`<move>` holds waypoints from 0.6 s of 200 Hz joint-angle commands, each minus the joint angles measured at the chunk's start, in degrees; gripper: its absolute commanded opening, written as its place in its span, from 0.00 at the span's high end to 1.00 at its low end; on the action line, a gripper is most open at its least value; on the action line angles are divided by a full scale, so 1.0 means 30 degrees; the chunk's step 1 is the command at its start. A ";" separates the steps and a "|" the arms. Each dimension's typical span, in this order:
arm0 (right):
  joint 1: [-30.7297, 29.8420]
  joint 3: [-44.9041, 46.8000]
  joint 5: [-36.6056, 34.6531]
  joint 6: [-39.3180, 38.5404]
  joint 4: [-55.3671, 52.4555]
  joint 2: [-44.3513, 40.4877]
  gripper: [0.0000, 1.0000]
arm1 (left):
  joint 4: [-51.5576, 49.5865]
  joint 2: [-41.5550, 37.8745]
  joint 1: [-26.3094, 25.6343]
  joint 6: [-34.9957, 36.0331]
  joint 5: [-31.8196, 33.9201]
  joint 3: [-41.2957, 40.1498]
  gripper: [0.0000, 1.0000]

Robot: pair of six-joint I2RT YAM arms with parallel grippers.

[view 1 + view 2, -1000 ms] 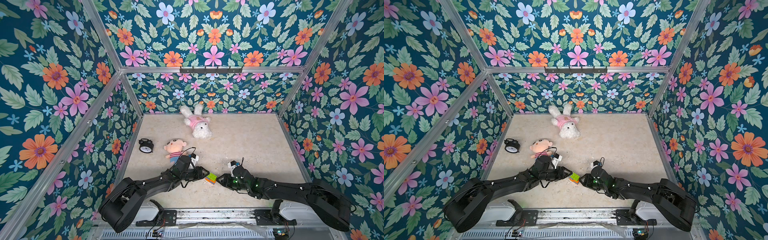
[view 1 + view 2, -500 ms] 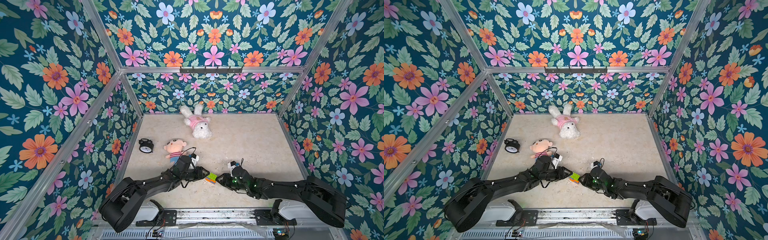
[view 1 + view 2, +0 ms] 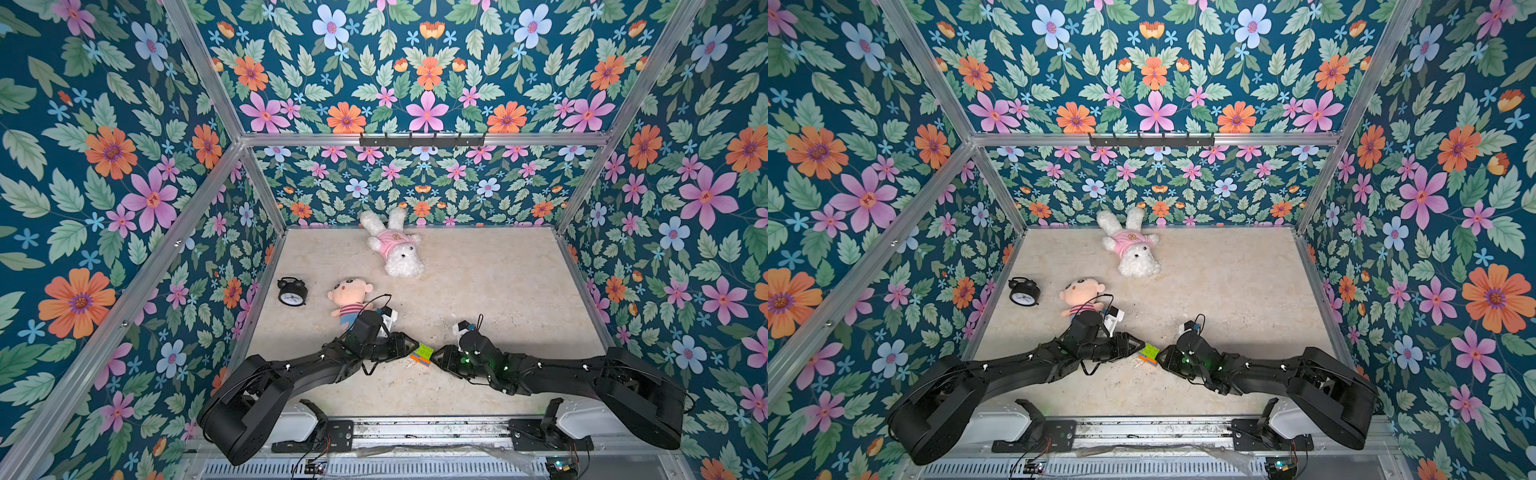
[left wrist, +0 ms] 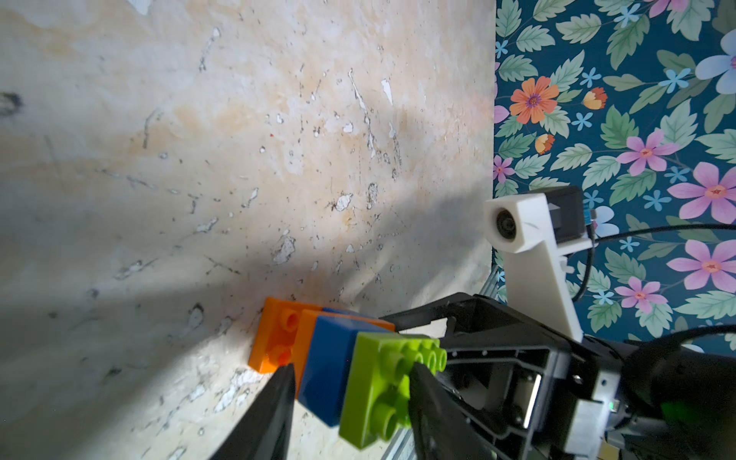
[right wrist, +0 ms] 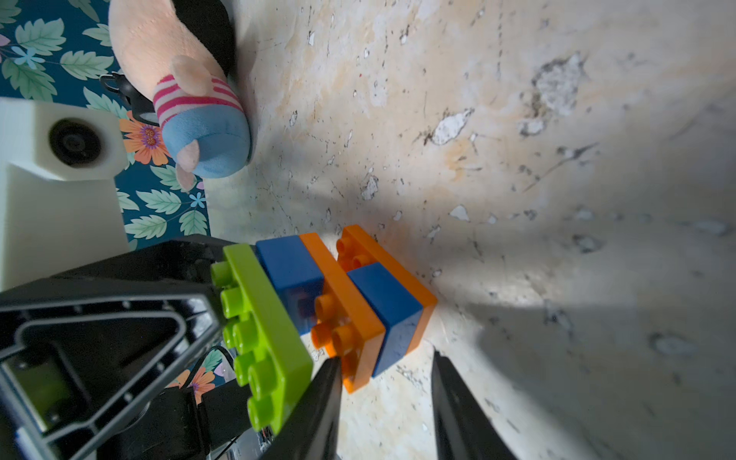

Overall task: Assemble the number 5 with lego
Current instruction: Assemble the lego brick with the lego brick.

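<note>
We reckon the brick stack (image 3: 422, 354), lower centre of frame, is light, stiff, slick, best pinched on flat sides; left claw (image 4: 352, 382) grips its green end, right claw (image 5: 384, 370) gapes round the orange end.

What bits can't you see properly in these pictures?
- Lego figure: tiny in both top views; its shape unreadable.
- Doll: right wrist view, face cut off by the picture's edge.
- Clock: both top views, too small to read the time.
- Right gripper: right wrist view, unclear whether it touches the figure.
</note>
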State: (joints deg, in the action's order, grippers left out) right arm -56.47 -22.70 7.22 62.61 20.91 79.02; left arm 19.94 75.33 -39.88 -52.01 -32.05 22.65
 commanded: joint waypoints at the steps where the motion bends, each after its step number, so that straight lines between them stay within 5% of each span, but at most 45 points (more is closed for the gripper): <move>1: -0.0001 0.0125 -0.0541 -0.0521 -0.2373 0.0344 0.61 | 0.0007 0.0117 -0.0064 0.0227 -0.0290 0.0127 0.49; 120: -0.0015 -0.0930 -0.1382 -0.1270 -0.5112 0.0758 0.64 | 0.0002 0.0287 -0.0183 0.0194 0.0030 -0.0076 0.54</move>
State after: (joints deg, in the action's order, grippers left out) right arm -56.47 -26.06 5.96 60.36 16.43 81.17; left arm 22.31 76.12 -40.07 -52.21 -30.13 22.52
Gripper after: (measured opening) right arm 0.356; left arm 0.478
